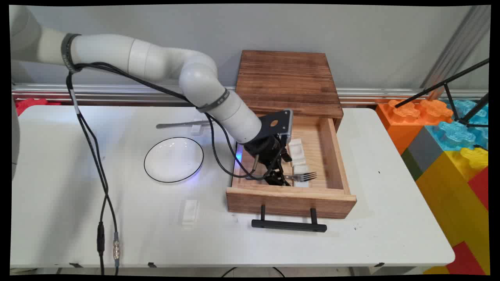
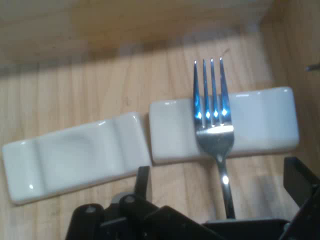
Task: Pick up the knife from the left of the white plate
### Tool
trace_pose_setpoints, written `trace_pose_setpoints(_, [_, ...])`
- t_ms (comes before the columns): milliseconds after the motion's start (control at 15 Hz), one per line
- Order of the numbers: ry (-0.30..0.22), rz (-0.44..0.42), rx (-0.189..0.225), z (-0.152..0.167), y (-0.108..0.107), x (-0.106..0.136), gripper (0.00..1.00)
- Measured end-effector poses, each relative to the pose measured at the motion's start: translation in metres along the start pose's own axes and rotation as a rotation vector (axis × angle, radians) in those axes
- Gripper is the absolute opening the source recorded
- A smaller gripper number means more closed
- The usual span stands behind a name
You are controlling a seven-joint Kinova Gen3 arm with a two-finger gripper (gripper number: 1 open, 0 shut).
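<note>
**Fork in the open drawer**

Fork lies inside the wooden drawer, its tines resting across a white ceramic cutlery rest. A second rest sits just beside the first. The gripper hangs over the handle end, its fingers spread apart on either side of the handle, not clamping it.
</note>
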Motion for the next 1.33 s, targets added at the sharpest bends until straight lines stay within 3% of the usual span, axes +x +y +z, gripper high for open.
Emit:
trace_pose_setpoints(733, [0.045, -0.002, -0.043, -0.054, -0.006, 0.021, 1.00])
trace_pose_setpoints(1333, [0.054, -0.042, -0.059, -0.117, -0.003, 0.018, 1.00])
